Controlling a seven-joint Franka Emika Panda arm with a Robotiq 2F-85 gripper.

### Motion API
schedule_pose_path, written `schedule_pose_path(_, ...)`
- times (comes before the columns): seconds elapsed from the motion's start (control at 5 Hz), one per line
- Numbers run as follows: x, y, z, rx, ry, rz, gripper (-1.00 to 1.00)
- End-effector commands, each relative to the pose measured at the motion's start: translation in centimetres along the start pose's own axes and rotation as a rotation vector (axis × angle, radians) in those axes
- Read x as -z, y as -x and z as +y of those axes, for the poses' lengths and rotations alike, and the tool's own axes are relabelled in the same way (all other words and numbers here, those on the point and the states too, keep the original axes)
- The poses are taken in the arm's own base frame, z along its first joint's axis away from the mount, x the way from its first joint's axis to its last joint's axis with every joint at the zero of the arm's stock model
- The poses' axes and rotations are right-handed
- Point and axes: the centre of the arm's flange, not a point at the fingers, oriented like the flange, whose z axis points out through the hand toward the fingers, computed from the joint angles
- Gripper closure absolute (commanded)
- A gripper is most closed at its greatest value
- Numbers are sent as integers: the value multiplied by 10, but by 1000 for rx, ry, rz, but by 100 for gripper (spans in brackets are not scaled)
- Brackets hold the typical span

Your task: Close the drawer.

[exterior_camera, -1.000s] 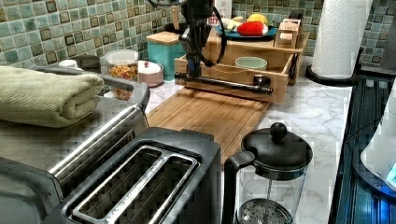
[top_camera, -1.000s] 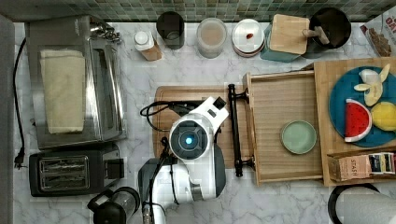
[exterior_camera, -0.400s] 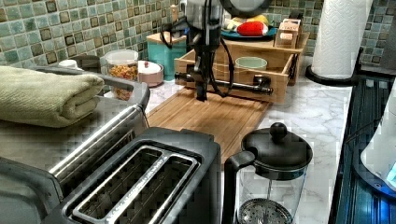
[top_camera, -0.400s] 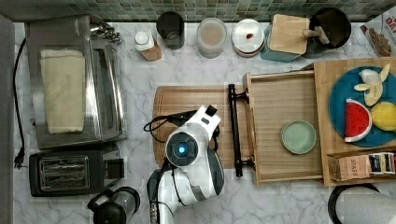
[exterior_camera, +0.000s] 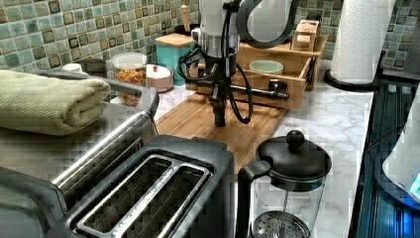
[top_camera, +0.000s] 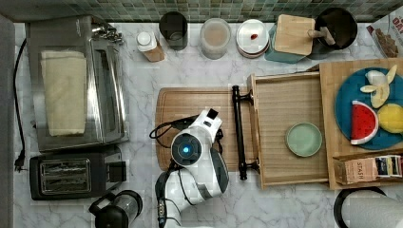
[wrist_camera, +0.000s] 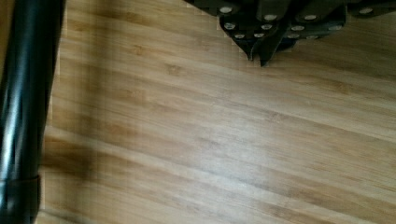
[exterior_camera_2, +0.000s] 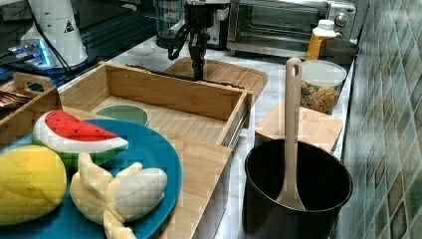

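The drawer stands pulled out over the counter, its long black bar handle facing the cutting board. A pale green bowl lies on its floor. The drawer also shows in the left view and the right view. My gripper points straight down just above the cutting board, a short way in front of the handle and not touching it. In the wrist view the fingertips meet with nothing between them, and the handle runs along one edge.
A wooden top with a blue plate of fruit sits over the drawer's far side. A toaster oven, toaster and French press stand at the top view's left. Jars line the back wall; a paper towel roll stands on the left view's right.
The arm has moved slightly toward the top view's lower edge, and the gripper has dropped close to the cutting board. The drawer has not moved.
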Motion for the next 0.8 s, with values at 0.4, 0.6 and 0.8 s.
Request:
schedule_pose_path(0.4, 16, 2, 65, -42, -46, 46, 100)
schedule_pose_path(0.6, 8, 1, 83, -81, -89, 3, 100)
schedule_pose_path(0.8, 12, 3, 94, -111, -90, -11, 100)
